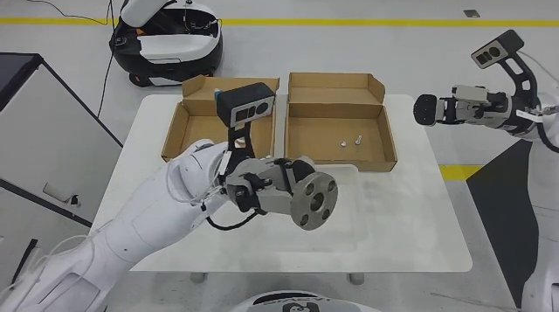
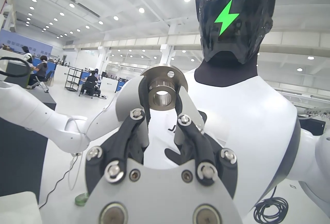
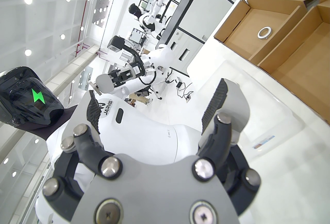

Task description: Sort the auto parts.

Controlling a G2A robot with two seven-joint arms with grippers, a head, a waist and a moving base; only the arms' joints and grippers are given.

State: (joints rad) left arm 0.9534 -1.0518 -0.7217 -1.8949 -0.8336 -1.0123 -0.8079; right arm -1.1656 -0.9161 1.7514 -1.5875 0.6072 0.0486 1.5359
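- Metal hub (image 2: 165,73) clamped in left end effector (image 2: 162,96), held above white bench (image 1: 410,225)
- Right end effector (image 3: 157,96) wide open, empty, beside bench
- Cardboard boxes (image 1: 336,87) set at far edge; yellow line (image 1: 349,22) on floor

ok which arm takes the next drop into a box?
Left. The left end effector is shut on the flanged metal hub, just in front of the cardboard boxes; the right end effector is open and empty, out by the right edge of the table.
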